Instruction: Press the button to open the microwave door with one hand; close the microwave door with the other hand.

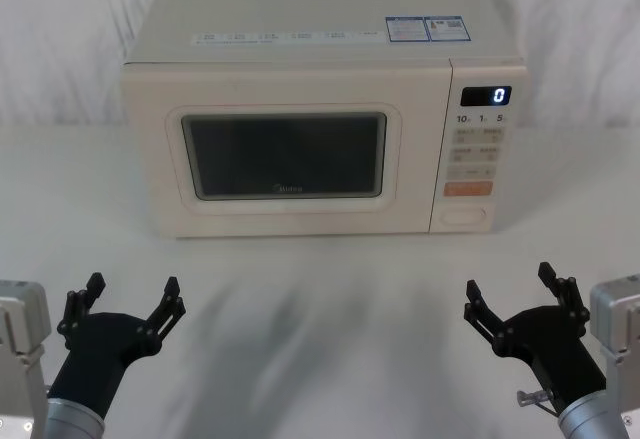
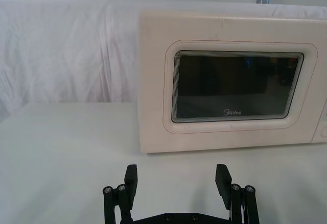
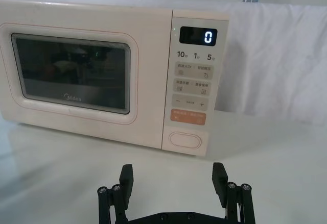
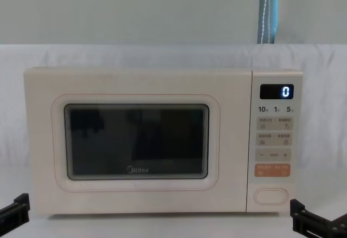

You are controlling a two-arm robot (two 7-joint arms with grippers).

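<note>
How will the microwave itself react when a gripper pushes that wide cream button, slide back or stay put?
Probably stays put: the microwave is a broad, boxy appliance sitting flat on the table, likely heavy. The button sits low at the panel's bottom, so tipping seems unlikely. A hard push might still scoot it slightly on the smooth white surface. Both the left gripper and right gripper are open, well short of it.

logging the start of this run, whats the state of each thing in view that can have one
microwave door: shut, flush with the front
button: not pressed, nothing touching it
display: lit, reads 0
left gripper: open, empty, low over the table, short of the microwave
right gripper: open, empty, low over the table, below the control panel
</note>
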